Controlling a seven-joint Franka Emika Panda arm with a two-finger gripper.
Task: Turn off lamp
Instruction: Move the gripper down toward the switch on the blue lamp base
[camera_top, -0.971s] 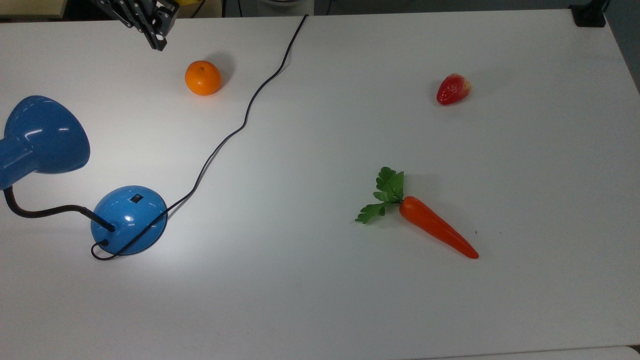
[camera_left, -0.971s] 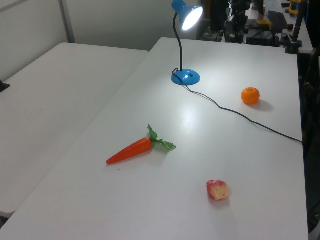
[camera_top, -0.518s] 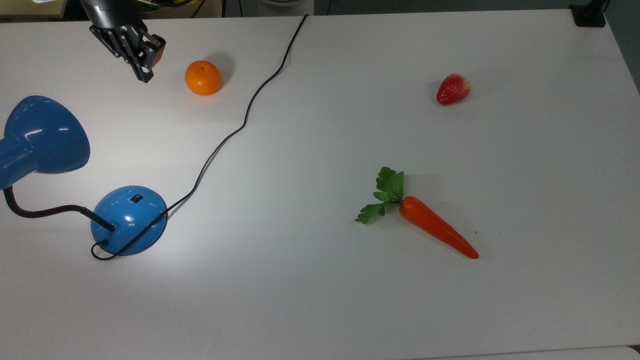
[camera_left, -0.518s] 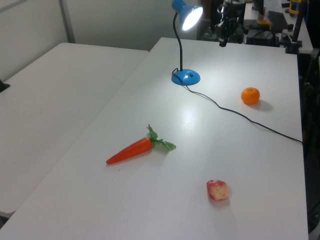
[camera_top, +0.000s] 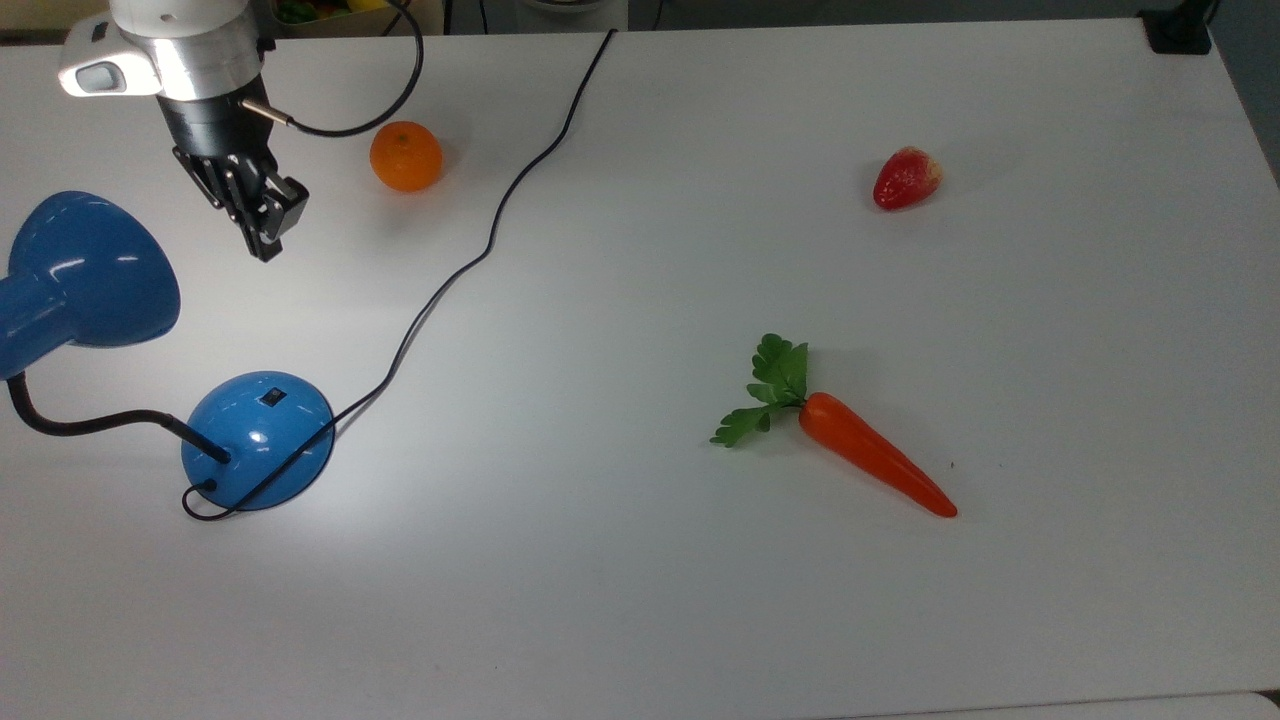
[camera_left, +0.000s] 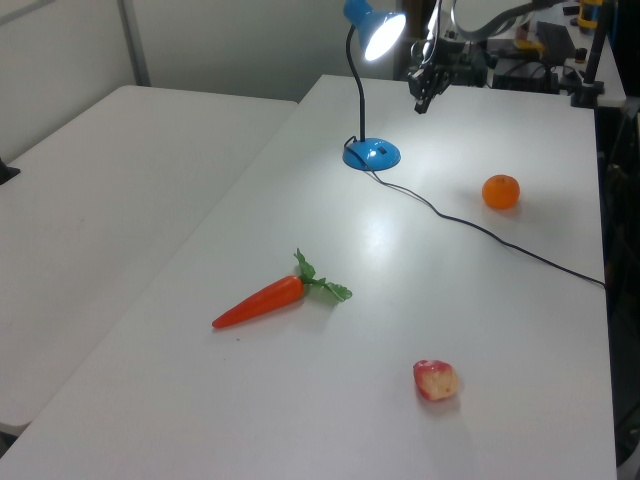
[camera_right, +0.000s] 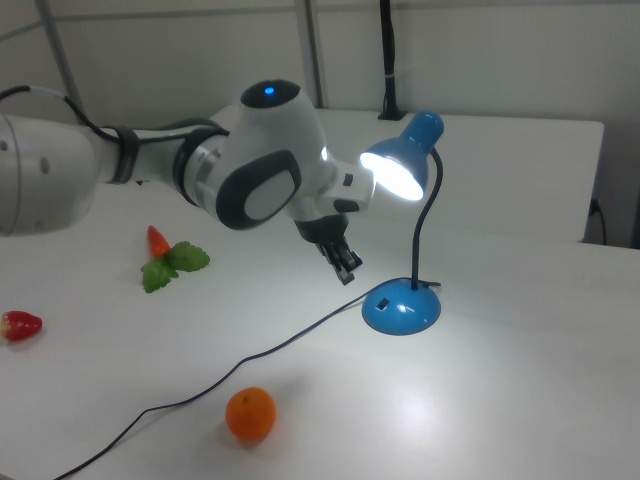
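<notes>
Nearest in the top view, a white table (camera_top: 640, 620) holds a carrot (camera_top: 870, 455), then a strawberry (camera_top: 906, 178) and an orange (camera_top: 406, 156) farther back. At the top view's left stands the lamp (camera_top: 258, 440), lit. Since a second ago, the gripper (camera_top: 262, 235), fingers nearly together and empty, has descended toward the lamp's base.
</notes>
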